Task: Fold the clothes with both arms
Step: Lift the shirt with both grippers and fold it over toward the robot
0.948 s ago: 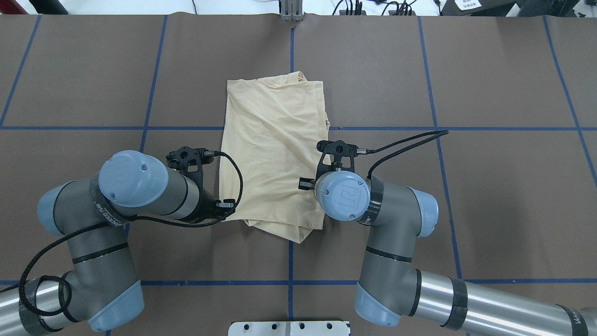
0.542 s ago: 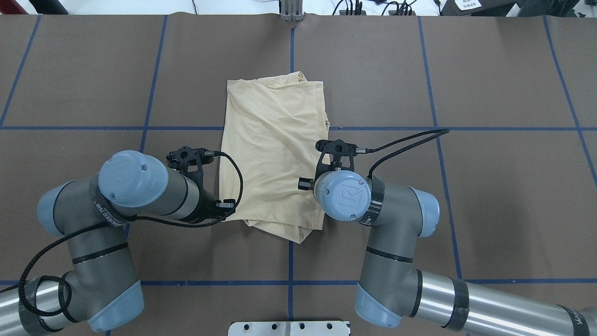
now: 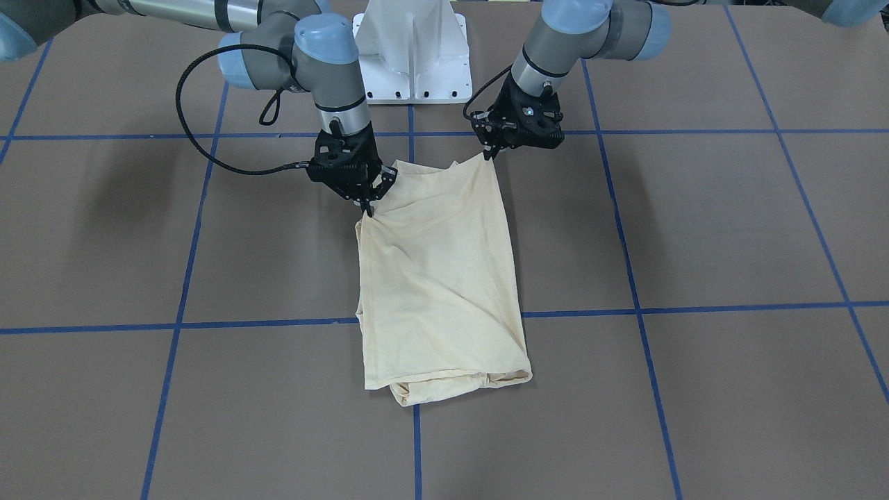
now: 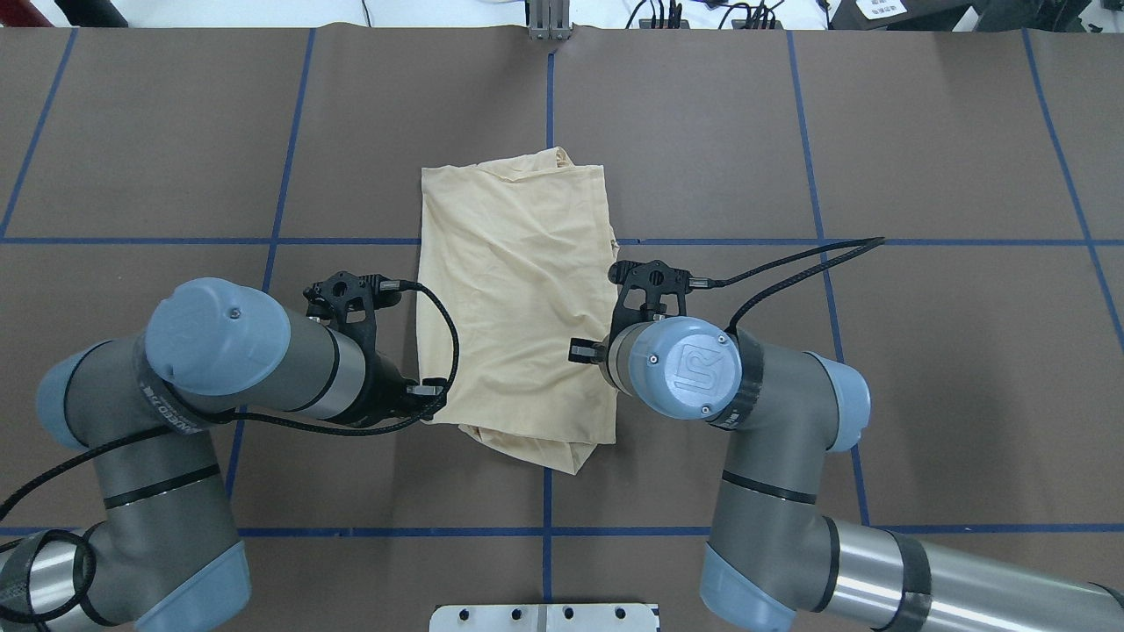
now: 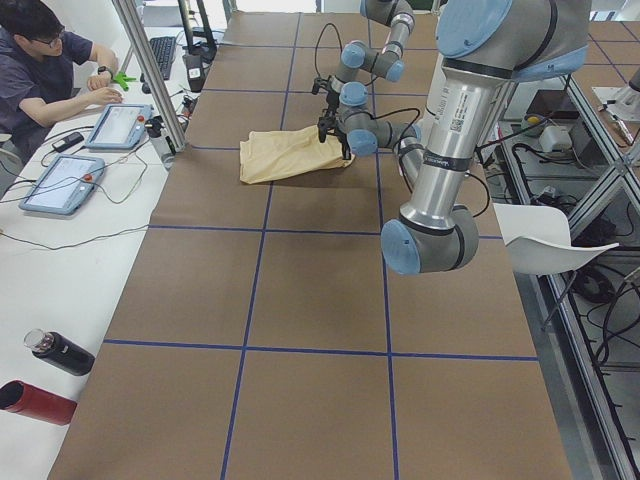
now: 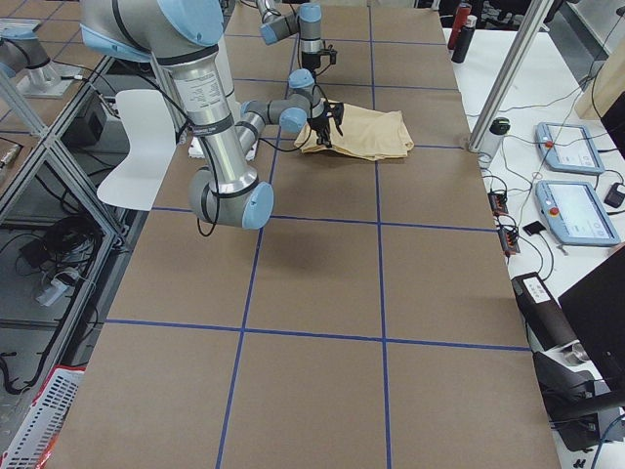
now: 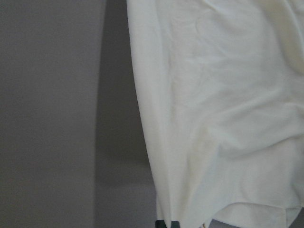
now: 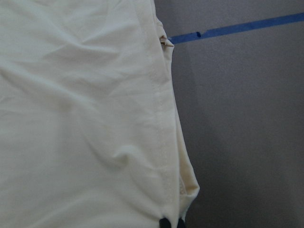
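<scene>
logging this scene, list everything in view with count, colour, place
pale cream-yellow knit shirt: one, cream-yellow, table centre
brown table cover with blue tape grid: one, brown, under shirt
white metal pedestal base: one, white, robot's table edge
grey tablets: two, grey, side table
black bottle: one, black, side table
red bottle: one, red, beside it
person: one, dark top, at tablets
left gripper: one, black, shut on shirt corner
right gripper: one, black, shut on shirt corner
</scene>
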